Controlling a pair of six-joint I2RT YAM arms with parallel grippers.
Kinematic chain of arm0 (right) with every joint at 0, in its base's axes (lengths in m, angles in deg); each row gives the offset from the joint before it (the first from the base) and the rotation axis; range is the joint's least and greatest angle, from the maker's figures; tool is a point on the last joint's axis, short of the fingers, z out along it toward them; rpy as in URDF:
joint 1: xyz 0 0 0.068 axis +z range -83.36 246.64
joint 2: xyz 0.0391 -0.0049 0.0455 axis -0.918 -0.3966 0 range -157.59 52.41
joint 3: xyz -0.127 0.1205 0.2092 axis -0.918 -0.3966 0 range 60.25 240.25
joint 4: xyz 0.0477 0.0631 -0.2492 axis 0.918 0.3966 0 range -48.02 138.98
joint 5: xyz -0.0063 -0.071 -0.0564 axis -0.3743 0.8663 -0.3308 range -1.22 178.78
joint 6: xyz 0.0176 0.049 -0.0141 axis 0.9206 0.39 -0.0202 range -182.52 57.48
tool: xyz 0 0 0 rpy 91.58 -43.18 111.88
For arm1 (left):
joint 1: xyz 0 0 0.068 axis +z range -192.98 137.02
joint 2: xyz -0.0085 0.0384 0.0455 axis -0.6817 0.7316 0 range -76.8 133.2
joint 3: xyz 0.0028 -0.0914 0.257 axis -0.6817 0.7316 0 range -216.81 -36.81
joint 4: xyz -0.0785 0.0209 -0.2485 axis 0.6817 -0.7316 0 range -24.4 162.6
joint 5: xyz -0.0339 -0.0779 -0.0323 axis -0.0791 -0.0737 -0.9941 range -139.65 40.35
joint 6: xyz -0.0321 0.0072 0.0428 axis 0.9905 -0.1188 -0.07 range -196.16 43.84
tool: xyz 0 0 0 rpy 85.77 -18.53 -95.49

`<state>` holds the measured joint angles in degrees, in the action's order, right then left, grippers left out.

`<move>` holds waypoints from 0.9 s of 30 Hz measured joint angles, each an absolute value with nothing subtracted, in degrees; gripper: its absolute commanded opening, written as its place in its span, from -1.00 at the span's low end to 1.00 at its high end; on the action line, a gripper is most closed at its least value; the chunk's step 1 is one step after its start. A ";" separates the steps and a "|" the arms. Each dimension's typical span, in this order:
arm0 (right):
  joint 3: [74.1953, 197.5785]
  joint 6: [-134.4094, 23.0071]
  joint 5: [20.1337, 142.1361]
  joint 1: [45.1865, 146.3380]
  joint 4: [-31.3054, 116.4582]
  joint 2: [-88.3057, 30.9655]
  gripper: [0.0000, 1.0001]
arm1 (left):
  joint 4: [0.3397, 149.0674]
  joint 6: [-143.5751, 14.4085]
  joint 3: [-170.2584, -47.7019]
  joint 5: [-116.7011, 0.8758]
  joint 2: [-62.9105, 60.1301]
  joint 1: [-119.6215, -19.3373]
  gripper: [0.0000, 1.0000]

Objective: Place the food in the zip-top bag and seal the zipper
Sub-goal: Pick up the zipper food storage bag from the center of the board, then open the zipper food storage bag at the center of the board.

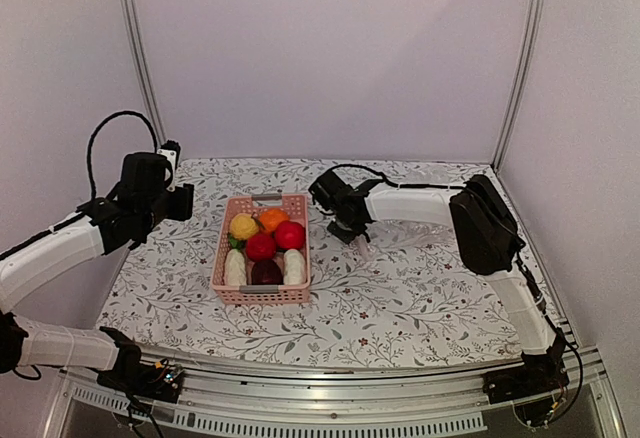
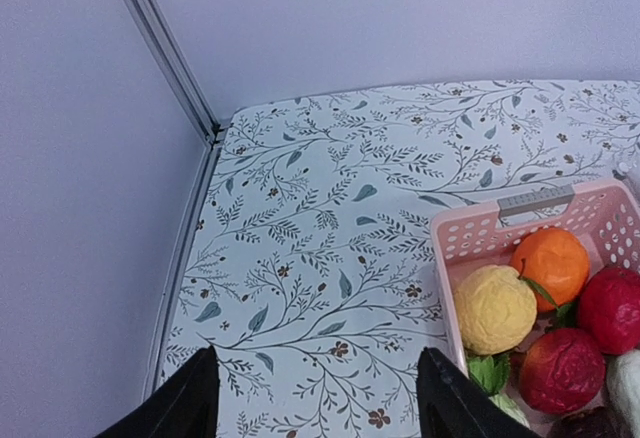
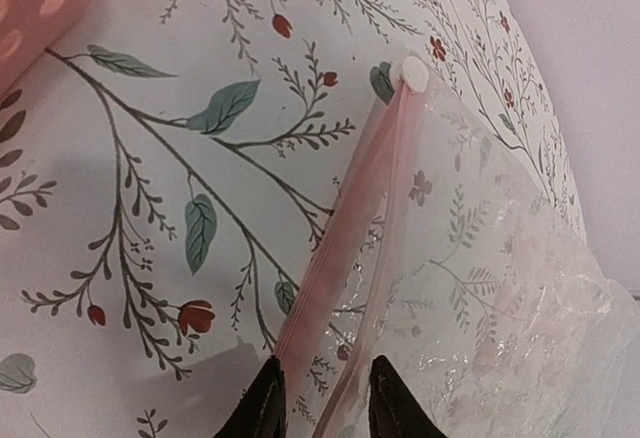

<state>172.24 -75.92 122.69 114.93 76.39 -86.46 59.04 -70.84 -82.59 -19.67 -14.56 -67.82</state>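
The food lies in a pink basket (image 1: 262, 296): a yellow piece (image 1: 243, 226), an orange one (image 1: 272, 219), red ones (image 1: 290, 235), a dark maroon one (image 1: 266, 272) and white oblong ones (image 1: 235, 268). The clear zip-top bag (image 3: 500, 288) lies flat on the table, right of the basket. Its pink zipper (image 3: 350, 228) ends at a white slider (image 3: 413, 71). My right gripper (image 3: 322, 398) is low over the table (image 1: 352, 235), open, its fingers straddling the zipper strip. My left gripper (image 2: 315, 388) is wide open and empty, raised left of the basket (image 1: 180, 201).
The floral tablecloth (image 1: 400, 298) covers the table. White walls and metal corner posts (image 1: 138, 58) enclose the back and sides. The basket's corner (image 3: 30, 8) shows in the right wrist view. The left wrist view shows the basket's rim (image 2: 480, 233) and yellow piece (image 2: 495, 308).
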 measured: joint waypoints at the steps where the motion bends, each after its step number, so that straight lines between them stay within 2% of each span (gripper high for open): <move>1: 171.91 -76.14 123.01 114.78 76.05 -86.41 -0.79 | 59.04 -70.86 -82.57 -19.65 -14.56 -67.82 0.34; 2: 171.25 -76.56 123.34 114.58 75.59 -86.28 -0.93 | 59.04 -70.88 -82.52 -19.63 -14.56 -67.82 0.34; 4: 168.65 -77.30 124.04 114.12 74.58 -85.60 -1.00 | 59.04 -70.91 -82.42 -19.61 -14.56 -67.82 0.33; 10: 155.76 -82.44 125.31 112.81 71.50 -77.61 -0.97 | 59.50 -71.02 -82.11 -21.12 -15.15 -67.80 0.32; 19: 141.92 -85.74 118.40 111.06 63.35 -48.75 -0.97 | 62.49 -67.34 -81.65 -33.03 -16.24 -68.43 0.15; 23: 133.64 -85.74 113.42 109.09 56.18 -38.39 -1.00 | 63.78 -63.87 -83.09 -34.91 -14.58 -74.01 0.21; 27: 126.67 -85.85 109.38 108.07 51.22 -34.66 -1.00 | 68.76 -58.14 -85.61 -33.79 -9.88 -84.43 0.29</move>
